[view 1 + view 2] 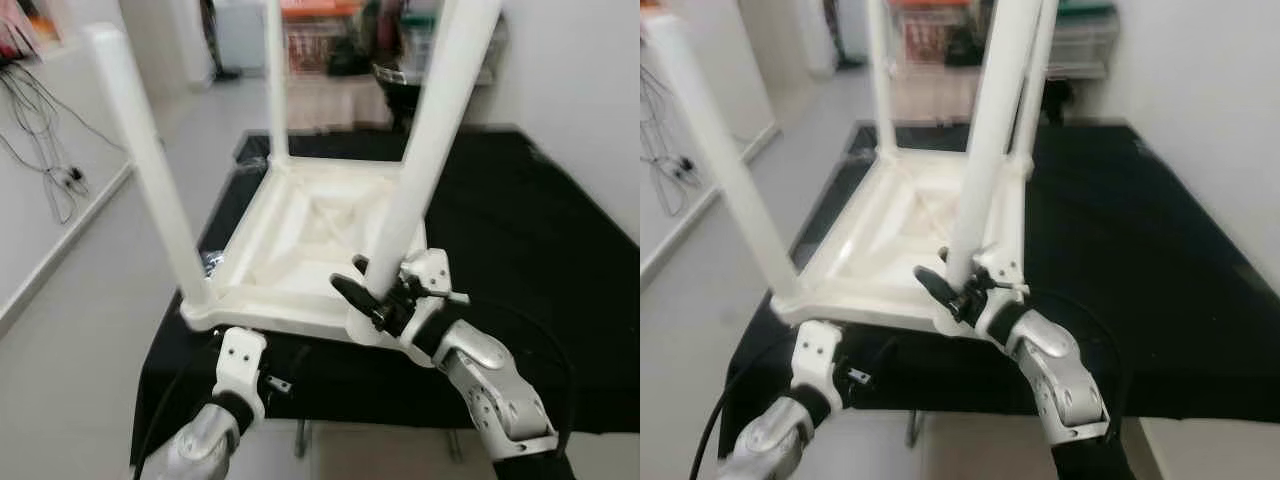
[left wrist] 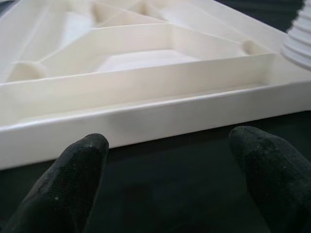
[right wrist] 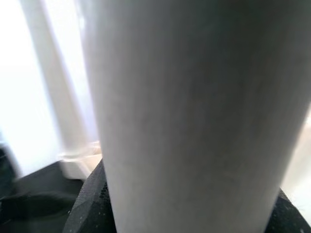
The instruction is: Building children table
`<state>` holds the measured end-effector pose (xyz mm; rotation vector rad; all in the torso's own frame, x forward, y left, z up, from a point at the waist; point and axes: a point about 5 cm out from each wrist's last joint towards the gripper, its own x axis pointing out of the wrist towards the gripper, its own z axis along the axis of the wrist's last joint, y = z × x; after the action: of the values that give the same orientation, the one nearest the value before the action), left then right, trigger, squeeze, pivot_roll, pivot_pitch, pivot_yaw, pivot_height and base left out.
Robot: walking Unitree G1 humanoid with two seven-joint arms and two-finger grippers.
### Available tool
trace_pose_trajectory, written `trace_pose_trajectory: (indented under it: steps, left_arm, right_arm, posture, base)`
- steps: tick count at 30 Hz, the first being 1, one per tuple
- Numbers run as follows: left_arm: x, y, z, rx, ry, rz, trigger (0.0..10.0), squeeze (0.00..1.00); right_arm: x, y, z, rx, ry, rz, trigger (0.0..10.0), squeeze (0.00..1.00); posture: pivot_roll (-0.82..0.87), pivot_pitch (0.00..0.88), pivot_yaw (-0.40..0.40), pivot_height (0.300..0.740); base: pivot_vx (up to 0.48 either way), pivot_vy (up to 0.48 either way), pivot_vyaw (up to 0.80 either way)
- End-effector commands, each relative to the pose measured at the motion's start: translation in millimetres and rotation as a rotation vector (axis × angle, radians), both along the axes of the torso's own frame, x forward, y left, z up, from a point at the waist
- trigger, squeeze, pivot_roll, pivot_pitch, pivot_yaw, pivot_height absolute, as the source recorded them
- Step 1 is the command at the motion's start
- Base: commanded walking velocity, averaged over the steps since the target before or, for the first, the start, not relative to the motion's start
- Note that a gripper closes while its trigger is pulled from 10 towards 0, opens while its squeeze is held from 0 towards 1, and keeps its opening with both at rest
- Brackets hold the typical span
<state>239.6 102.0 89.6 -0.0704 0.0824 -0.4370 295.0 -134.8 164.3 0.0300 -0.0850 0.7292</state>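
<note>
One white moulded-plastic children's table (image 1: 300, 240), lying upside down on a black-covered counter (image 1: 520, 230), its ribbed underside facing up. Four round white plastic legs stand from it; the near right leg (image 1: 425, 150) rises at that corner and leans slightly.

Right pincer (image 1: 372, 292): closed round the base of the near right leg, black fingers wrapping it just above the socket (the right wrist view shows the leg pressed hard against the pads).

Left pincer (image 2: 170, 174): fingers spread wide, holding nothing, hovering just short of the table's near rim (image 2: 146, 121), low over the black cloth.

Handling, as judged: hollow plastic, so probably light and fairly stiff, though the long legs give leverage and could wobble in their sockets. The surface looks smooth and glossy, likely slippery under a loose grip. The best hold on a leg is low, near the socket, where twisting force carries; the tabletop is best steadied by its thick rim.
</note>
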Motion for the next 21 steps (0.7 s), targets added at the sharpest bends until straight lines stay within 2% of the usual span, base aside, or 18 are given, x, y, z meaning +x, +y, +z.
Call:
trace_pose_trajectory:
  steps: [1,12,14,21]
  left_arm:
    - [-3.3,4.8,-5.6,0.005,0.021,0.014,10.0,0.00]
    - [-0.3,6.2,-2.3,-0.004,0.005,0.024,10.0,0.00]
    - [2.9,9.6,-7.6,0.001,0.028,0.062,10.0,0.00]
    - [-2.8,10.4,-19.8,0.014,0.068,0.057,10.0,0.00]
  right_arm:
    - [-0.1,4.5,4.1,0.011,-0.025,0.012,10.0,0.00]
    - [1.2,6.7,4.9,0.018,-0.032,0.010,10.0,0.00]
    - [2.5,7.6,6.8,0.019,-0.042,0.005,10.0,0.00]
    - [4.0,8.2,8.0,0.009,-0.051,-0.003,10.0,0.00]
  posture:
    - [-0.05,0.000,0.015,0.740]
    - [-0.04,0.000,0.015,0.740]
    - [-0.05,0.000,0.018,0.740]
    - [-0.05,0.000,0.020,0.740]
  base:
    - [0.000,0.000,0.00]
    - [0.000,-0.469,0.00]
    - [0.000,0.000,0.00]
    - [0.000,0.000,0.00]
